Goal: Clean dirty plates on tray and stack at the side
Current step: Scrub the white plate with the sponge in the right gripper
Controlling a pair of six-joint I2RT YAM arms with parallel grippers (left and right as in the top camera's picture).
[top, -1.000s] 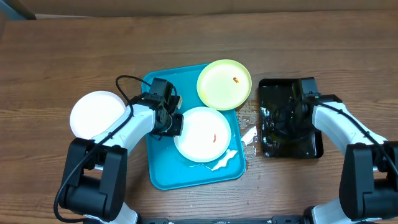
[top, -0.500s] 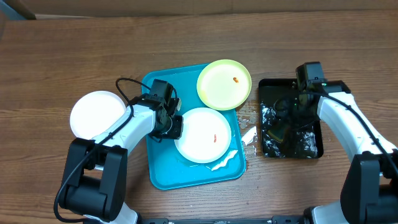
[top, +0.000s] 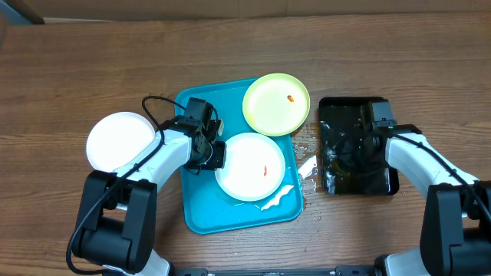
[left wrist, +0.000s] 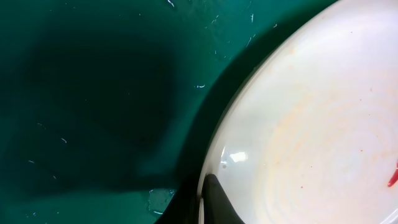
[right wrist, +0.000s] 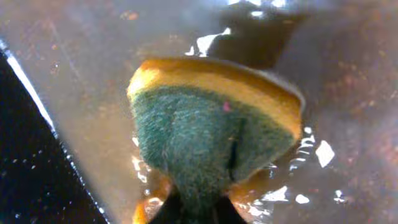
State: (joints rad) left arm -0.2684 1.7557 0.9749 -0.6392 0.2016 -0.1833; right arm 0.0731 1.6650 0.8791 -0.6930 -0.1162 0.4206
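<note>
The wooden bench carries everything. On it the turquoise tray lies directly under the left gripper, and the black tray, wet and shiny, lies under the right gripper. The white plate rests flat on the turquoise tray. The left jaws pinch its rim on the left side, and in the left wrist view one finger lies on top of that rim. The yellow-green plate is beyond these jaws and to their right, at the far corner of the tray, with part of it hanging over the rim. The other white plate sits on the bare bench, well apart from the left jaws on their left side. The right jaws are pressed on a sponge, yellow with a green scrubbing face, just above the wet floor of the black tray. A small red smear marks the white plate, to the right of the left jaws.
</note>
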